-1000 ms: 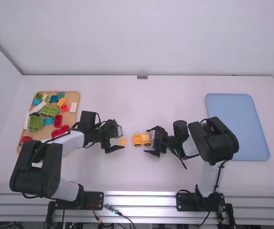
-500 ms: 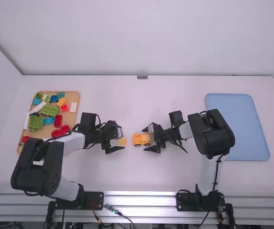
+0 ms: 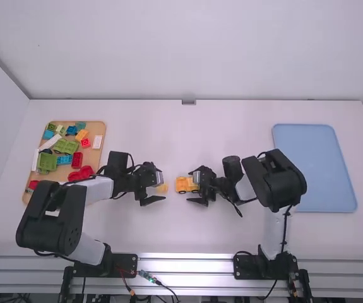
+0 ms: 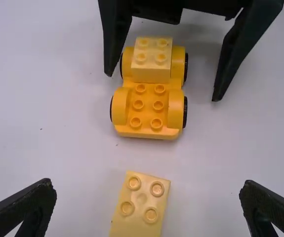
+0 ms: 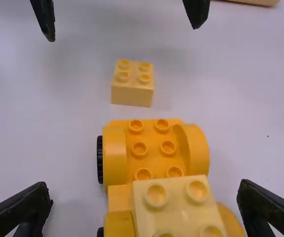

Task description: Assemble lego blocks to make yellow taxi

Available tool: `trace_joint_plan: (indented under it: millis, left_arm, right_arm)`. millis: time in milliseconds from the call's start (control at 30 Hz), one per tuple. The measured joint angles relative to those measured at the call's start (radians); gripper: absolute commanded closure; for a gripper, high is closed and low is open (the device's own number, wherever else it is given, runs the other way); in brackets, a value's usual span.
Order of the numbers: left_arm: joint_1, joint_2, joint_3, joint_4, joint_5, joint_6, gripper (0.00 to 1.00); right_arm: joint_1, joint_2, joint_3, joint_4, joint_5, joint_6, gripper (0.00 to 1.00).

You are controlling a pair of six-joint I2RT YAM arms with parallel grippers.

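Observation:
In the high view my left gripper (image 3: 158, 188) stands open around a loose pale yellow brick (image 3: 163, 188); my right gripper (image 3: 194, 187) is open at the right end of the orange-yellow car base (image 3: 182, 184). The left wrist view has my left gripper (image 4: 147, 190) with its fingers wide apart and the loose brick (image 4: 139, 205) between them. Farther off is the car base (image 4: 146, 116), with one pale yellow brick (image 4: 152, 60) on its far end. My right gripper (image 5: 144, 192) spans the car base (image 5: 151, 148) without touching it; the mounted brick (image 5: 179, 205) is between its fingers.
A wooden tray (image 3: 96, 126) at the left holds several green, blue, red, white and orange pieces. A blue tray (image 3: 333, 170) lies at the right of the white table (image 3: 187, 230). The two grippers face each other closely near the middle.
My right gripper has moved slightly left, farther over the right end of the car base. The left gripper has stayed almost still, open at the loose brick.

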Motion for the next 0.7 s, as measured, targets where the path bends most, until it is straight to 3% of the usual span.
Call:
trace_joint_plan:
  millis: [200,433,700]
  left_arm:
    - [0.000,0.117,0.056,-0.033,0.002,0.029,0.01]
    - [0.000,0.196,0.198,-0.194,0.034,0.123,0.01]
    - [0.003,0.201,0.138,-0.026,0.030,0.137,0.04]
  right_arm:
    - [0.000,0.000,0.013,-0.060,0.005,0.018,0.01]
    - [0.000,0.000,0.092,-0.229,0.012,0.009,0.01]
    - [0.000,0.000,0.115,-0.233,0.018,-0.014,0.01]
